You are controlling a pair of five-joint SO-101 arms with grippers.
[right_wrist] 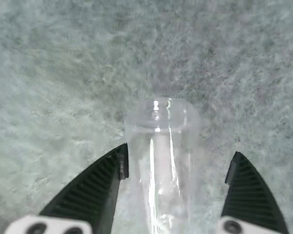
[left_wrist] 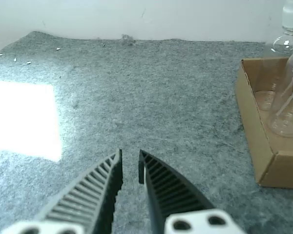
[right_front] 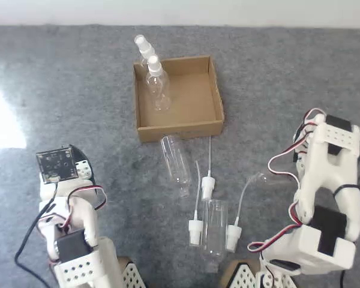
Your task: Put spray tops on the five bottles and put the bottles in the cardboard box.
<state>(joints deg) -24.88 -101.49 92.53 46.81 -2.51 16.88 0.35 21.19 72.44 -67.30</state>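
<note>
- Left claw (left_wrist: pixel 130 160): narrow, nearly closed, holding nothing, over bare counter (right_front: pixel 78 90).
- Cardboard box (right_front: pixel 179 129): one capped bottle (right_front: pixel 158 89) inside. A second capped bottle (right_front: pixel 143 48) stands at its far corner; in or out cannot be told.
- Loose items: bottle by the box (right_front: pixel 176 157), bottle by the arms (right_front: pixel 213 231), three spray tops (right_front: pixel 207 187).
- Right claw (right_wrist: pixel 180 155): wide, straddling an open-necked bottle (right_wrist: pixel 161 141) lying flat, nearer one finger.
- Risk: an off-centre squeeze could roll or squirt this smooth bottle away.
</note>
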